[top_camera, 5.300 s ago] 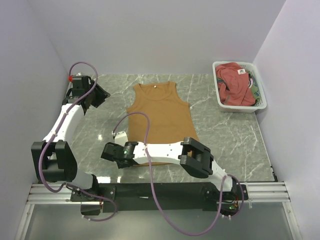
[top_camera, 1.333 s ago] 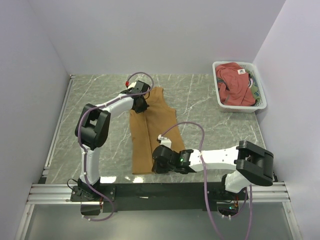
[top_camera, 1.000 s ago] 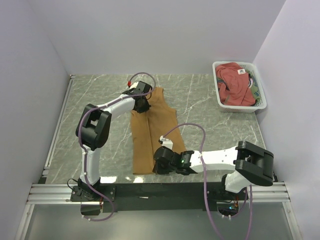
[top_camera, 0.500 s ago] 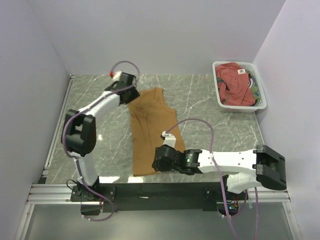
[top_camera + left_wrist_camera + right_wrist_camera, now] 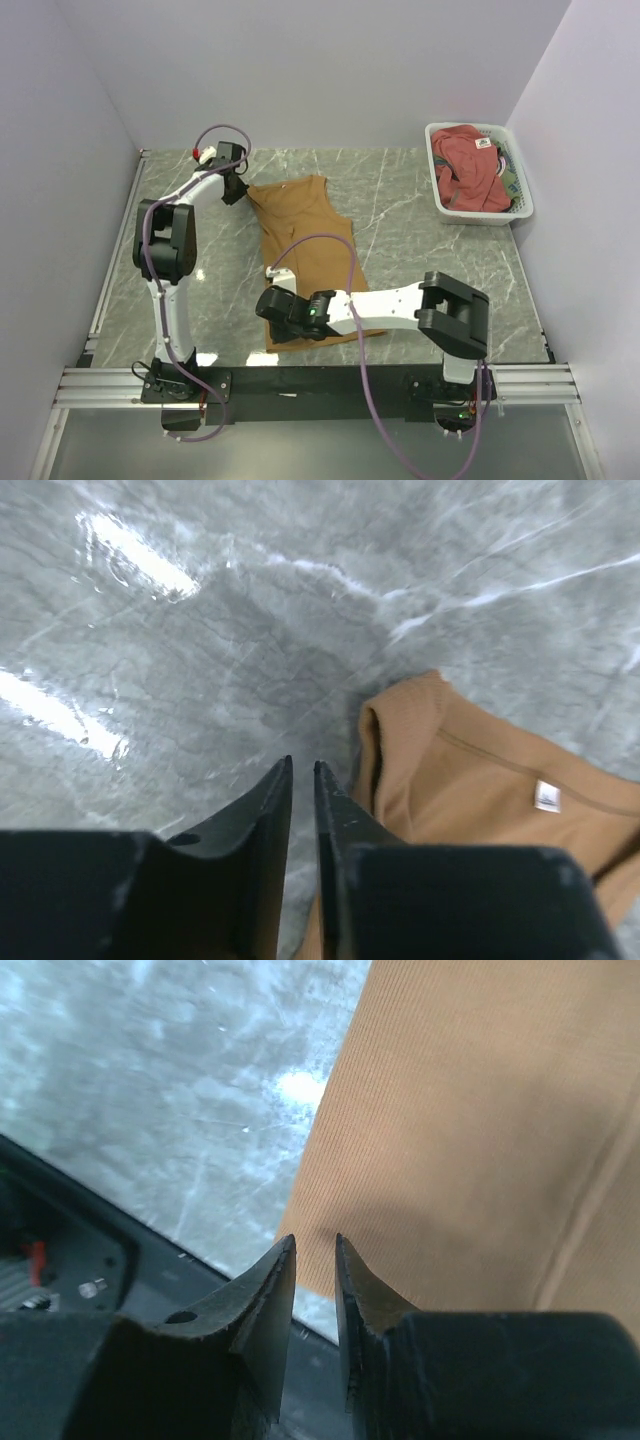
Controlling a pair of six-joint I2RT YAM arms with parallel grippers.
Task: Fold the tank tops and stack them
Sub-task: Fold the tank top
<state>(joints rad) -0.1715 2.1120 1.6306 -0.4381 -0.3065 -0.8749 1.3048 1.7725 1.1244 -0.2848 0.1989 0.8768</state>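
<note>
Top external: tan tank top (image 5: pixel 305 240) lies on the marble table (image 5: pixel 440 260), left of centre, neck end far, hem end near the front edge. Far part is narrower, with one strap corner pulled out toward far-left. Near part looks wider, with a lengthwise seam or fold line down it.

Left gripper (image 5: pixel 236 190) is far-left, just beside that strap corner. Left wrist view: left gripper (image 5: pixel 301 767) fingers nearly together, only a thin slit, nothing in it. Bare marble is under the tips, with the tan tank top (image 5: pixel 470 780) just to the right of them. Can't tell if the finger touches the strap edge. A small white label (image 5: pixel 545 796) shows inside the neckline.

Right arm reaches across the front of the table and covers part of the hem; right gripper (image 5: pixel 268 302) sits at the near-left hem corner. Right wrist view: right gripper (image 5: pixel 314 1240) is also closed down to a slit, with the tips over the hem corner of the tan tank top (image 5: pixel 480 1110). No cloth visible between them, so can't confirm a pinch. Cloth there lies flat, close to the table's front edge.

Rust-red tank top (image 5: pixel 465 160) is bunched in the white basket (image 5: pixel 436 178) at the far-right corner, well apart from both arms.
</note>
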